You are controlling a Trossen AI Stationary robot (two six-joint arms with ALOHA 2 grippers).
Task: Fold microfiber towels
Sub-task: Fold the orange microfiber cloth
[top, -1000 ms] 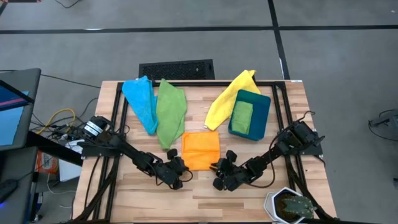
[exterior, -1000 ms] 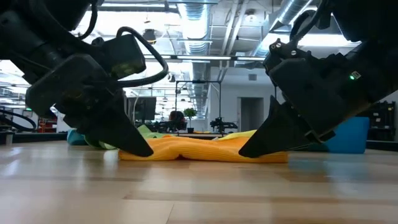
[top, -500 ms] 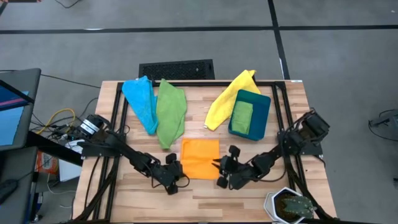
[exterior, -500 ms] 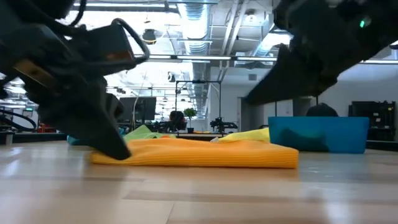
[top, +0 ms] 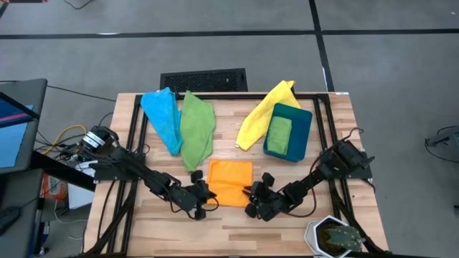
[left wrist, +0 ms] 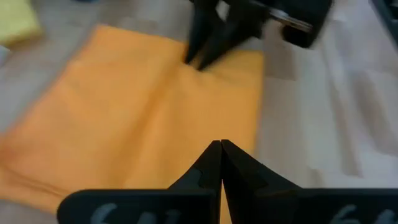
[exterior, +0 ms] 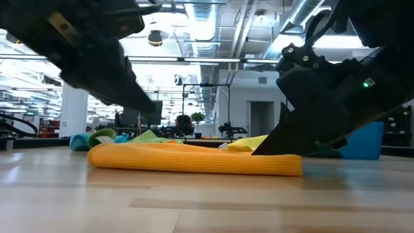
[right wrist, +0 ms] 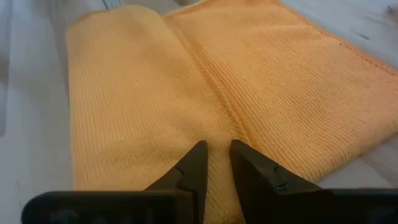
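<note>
I am holding my left gripper pressed fully closed at the 7 o'clock corner of the folded orange microfiber towel, gripping nothing. My right gripper is sitting at the towel's 5 o'clock corner, its fingers a narrow gap apart over a ridge in the cloth; I cannot tell whether they are pinching it. The towel is lying flat on the pale wooden slatted table. Farther off, a light blue towel and a green towel are lying at 11 o'clock, a yellow towel and a dark teal rectangular bin at 1 o'clock. No readable writing is showing.
</note>
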